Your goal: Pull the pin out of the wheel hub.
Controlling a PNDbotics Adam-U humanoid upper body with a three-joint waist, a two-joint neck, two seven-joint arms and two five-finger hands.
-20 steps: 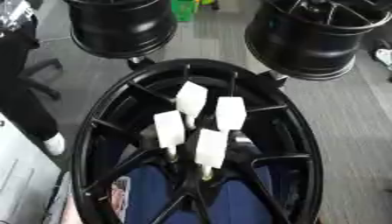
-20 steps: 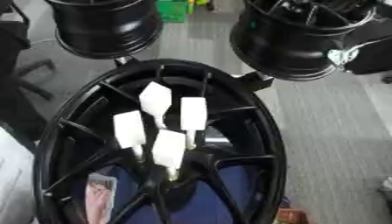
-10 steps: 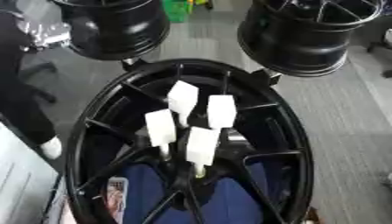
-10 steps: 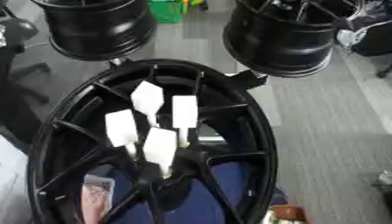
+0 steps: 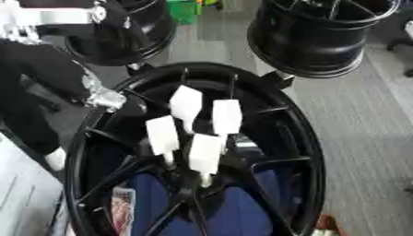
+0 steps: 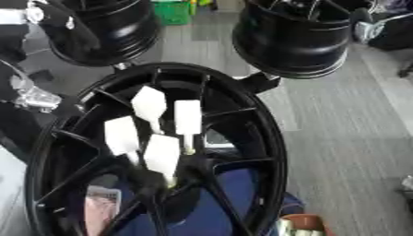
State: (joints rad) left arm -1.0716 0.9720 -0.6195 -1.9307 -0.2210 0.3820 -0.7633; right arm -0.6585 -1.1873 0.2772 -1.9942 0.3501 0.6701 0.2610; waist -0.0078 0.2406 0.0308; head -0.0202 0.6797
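Lying on a blue surface, the wheel hub (image 5: 303, 152) shows no fingers.

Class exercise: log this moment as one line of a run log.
pins: four white pins upright in wheel hub, none pulled | left arm: at hub's left rim | right hand: by back right rim

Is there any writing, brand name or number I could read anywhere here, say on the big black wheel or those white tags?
None can be read.
White tags on the wheel hub: blank faces, no print visible.
Small printed card seen through the spokes: coloured print, too blurred to read.
Black rims behind: no legible marking.
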